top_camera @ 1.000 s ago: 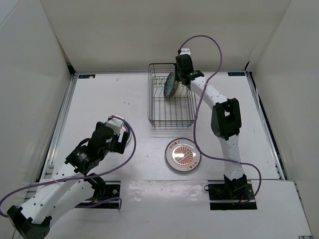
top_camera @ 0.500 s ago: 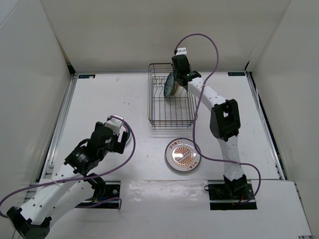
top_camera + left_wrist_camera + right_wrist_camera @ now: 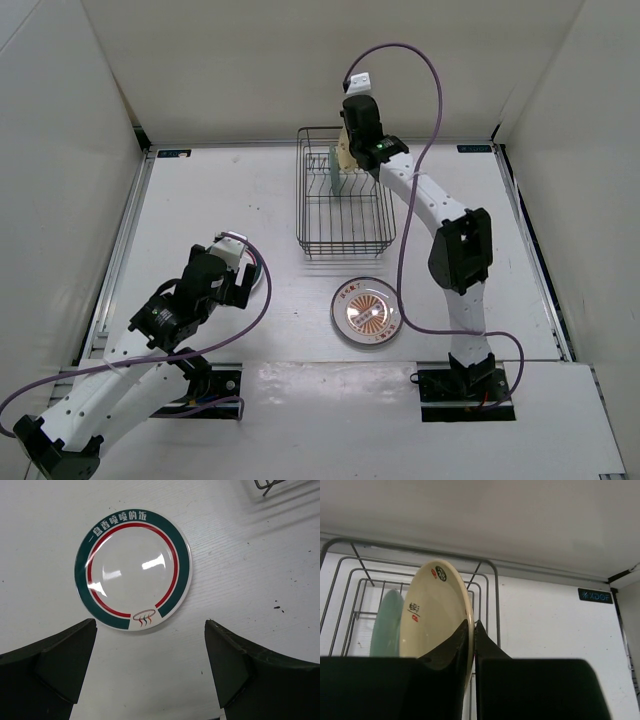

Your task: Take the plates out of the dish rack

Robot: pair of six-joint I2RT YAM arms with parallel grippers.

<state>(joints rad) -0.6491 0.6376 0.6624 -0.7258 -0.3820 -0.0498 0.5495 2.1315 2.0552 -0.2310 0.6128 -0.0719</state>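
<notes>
White painted tabletop (image 3: 220, 200), boxed in by plain white wall panels (image 3: 240, 70). Small black rectangular stickers (image 3: 173, 154) at both far corners.

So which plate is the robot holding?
The cream plate, upright at the dish rack, pinched by the right gripper. The pale green plate beside it is untouched; the sunburst plate and green-rimmed plate lie flat.

Flat white counter (image 3: 220, 200), faintly grained. Toward the far edge, a rectangular dark metal wire dish rack (image 3: 345, 228). Near the middle, lying flat, a small round plate with an orange-pink sunburst centre (image 3: 367, 311). At left, flat, a round white plate with dark green rim (image 3: 133, 570) and thin red ring. Beside it, tiny dark specks (image 3: 276, 608), perhaps dirt.
</notes>
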